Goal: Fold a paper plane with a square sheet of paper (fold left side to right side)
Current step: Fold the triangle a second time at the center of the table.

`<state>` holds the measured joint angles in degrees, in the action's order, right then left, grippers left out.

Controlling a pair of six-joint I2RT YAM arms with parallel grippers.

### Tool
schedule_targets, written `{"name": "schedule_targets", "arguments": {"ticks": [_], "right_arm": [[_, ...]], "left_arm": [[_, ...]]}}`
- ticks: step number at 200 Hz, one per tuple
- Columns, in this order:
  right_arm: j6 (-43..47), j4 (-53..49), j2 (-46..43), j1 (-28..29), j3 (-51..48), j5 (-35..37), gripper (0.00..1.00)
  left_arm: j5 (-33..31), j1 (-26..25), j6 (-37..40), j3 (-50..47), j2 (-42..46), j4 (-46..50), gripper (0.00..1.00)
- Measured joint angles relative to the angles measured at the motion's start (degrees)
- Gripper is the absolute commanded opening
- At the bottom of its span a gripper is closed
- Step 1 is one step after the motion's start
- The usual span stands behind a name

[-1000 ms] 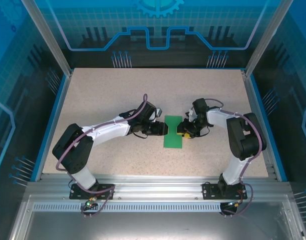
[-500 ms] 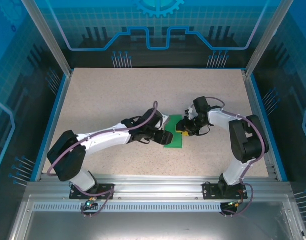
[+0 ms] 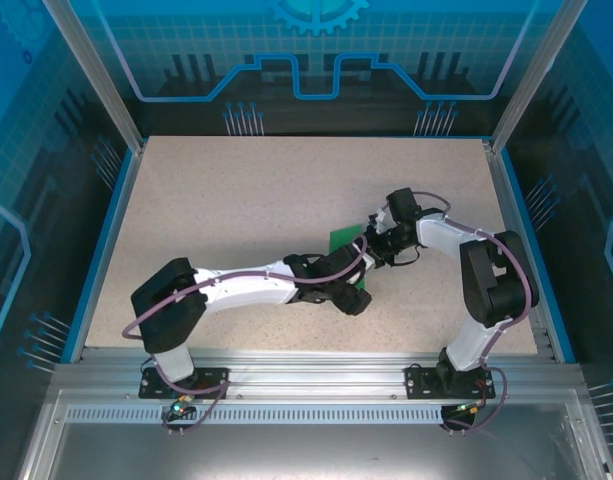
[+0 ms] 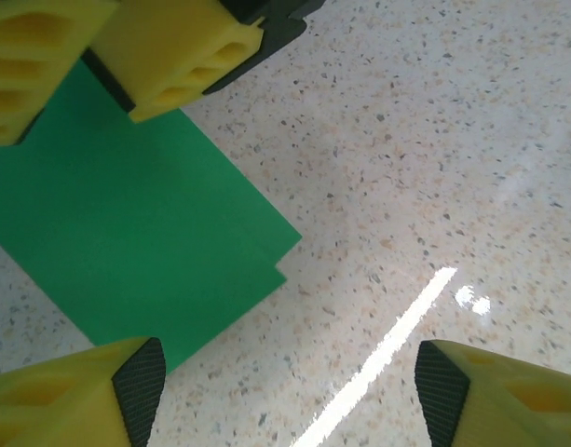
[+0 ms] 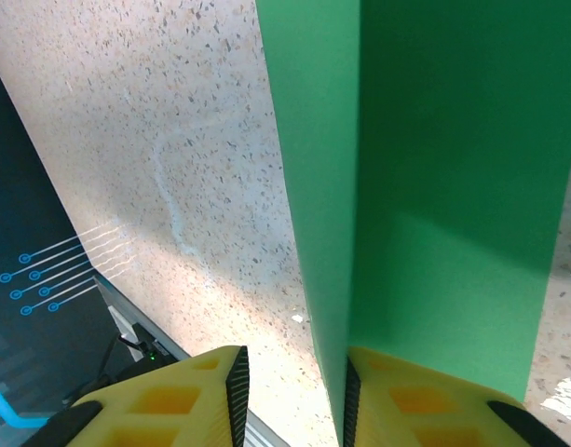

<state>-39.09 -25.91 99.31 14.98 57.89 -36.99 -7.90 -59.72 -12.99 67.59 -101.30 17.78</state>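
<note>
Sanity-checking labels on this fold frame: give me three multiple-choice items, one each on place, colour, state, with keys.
1. Where does the green sheet lie? A) near the middle of the table B) at its far left corner C) at its near right corner
2. What colour are the left gripper fingers? A) red B) white C) yellow
3. How do the left gripper's jaws stand? A) shut on the sheet B) open C) shut on nothing
Key: 1 A, it lies mid-table; 2 C, yellow in the left wrist view; 3 B, fingers wide apart, gripping nothing.
</note>
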Motion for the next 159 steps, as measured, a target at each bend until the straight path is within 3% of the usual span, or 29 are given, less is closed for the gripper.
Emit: {"name": "schedule_targets", "arguments": {"ticks": [72,113,159], "right_arm": [[-1.51,0.04,0.00,0.04,0.00,-1.01,0.32],[-1.66,0.00,0.00,0.15,0.00,-0.96,0.32],[-1.38,-0.79,0.02,0.15,0.22,-0.35,0.32]], "left_arm": [[-8.98,-1.68,-0.17,6.91,-7.80,3.28,0.76],[-10.95,-1.68,-0.26,8.00,-8.81,4.76,0.50],[-11.41,-1.68,-0.26,8.02,-8.81,5.14,0.34]]}}
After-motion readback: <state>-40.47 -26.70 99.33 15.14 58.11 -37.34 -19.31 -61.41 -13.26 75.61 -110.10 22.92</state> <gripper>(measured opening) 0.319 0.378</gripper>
